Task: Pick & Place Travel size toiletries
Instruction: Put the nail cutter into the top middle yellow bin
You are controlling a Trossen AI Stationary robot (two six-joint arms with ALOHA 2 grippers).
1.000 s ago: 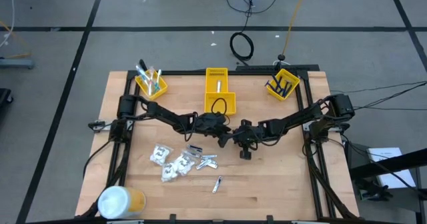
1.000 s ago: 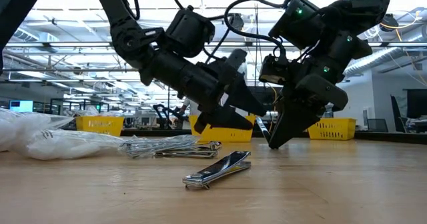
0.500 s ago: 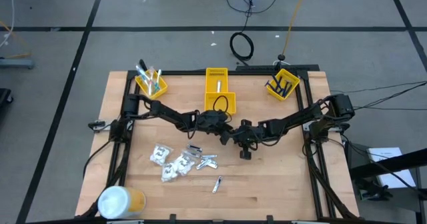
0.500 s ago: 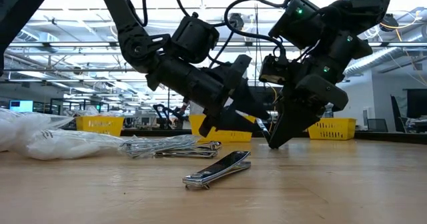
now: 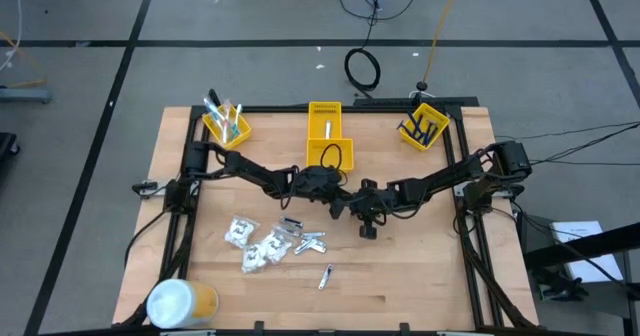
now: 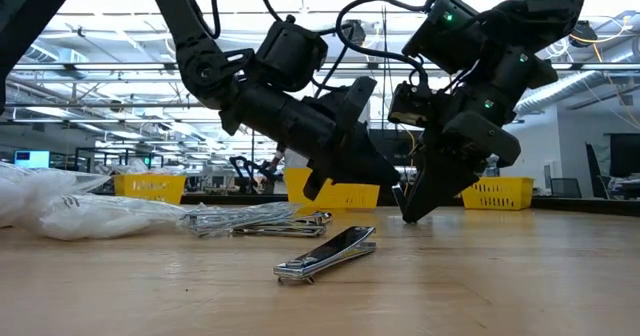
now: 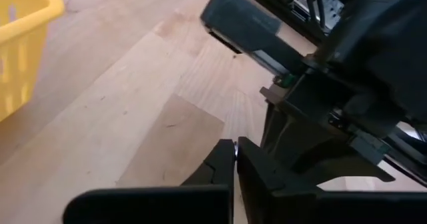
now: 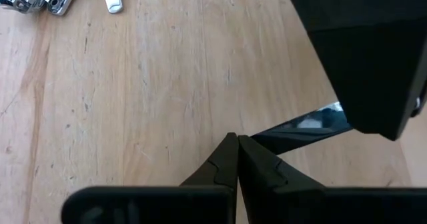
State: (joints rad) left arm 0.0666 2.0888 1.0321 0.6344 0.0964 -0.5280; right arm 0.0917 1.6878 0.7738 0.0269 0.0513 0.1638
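Over the middle of the table my two grippers meet tip to tip. My right gripper [image 6: 409, 214] points steeply down, shut on the low end of a thin silvery piece [image 6: 397, 192] that slants up from its tips. My left gripper [image 6: 396, 180] reaches in from the left, shut at that piece's upper end. On the table toward the near left lie white crinkly packets [image 5: 255, 244] and small silvery items [image 5: 310, 241]. One more silvery item [image 6: 325, 254] lies alone, nearer the front edge. My left gripper has its two fingertips together on the upper end of the thin piece; only a silver glint [image 7: 235, 149] shows between them. The fingers slant down from the table's left. My right gripper hides the rest of the piece. My right gripper pinches the low end of the thin piece [image 8: 257, 137] at its fingertips, coming from above and pointing down. The piece runs away from the tips toward my left gripper, clear of the table.
Three yellow bins stand along the far edge: the left one [image 5: 226, 124] holds toothbrushes, the middle one [image 5: 328, 141] stands tall, and the right one [image 5: 424, 126] holds dark blue razors. A large white-and-yellow cylinder [image 5: 180, 302] lies at the near left corner. Bare wood lies at the near right.
My left gripper has edged toward my right gripper and shut its fingers at the upper end of the thin piece. My right gripper and the piece have stayed where they were.
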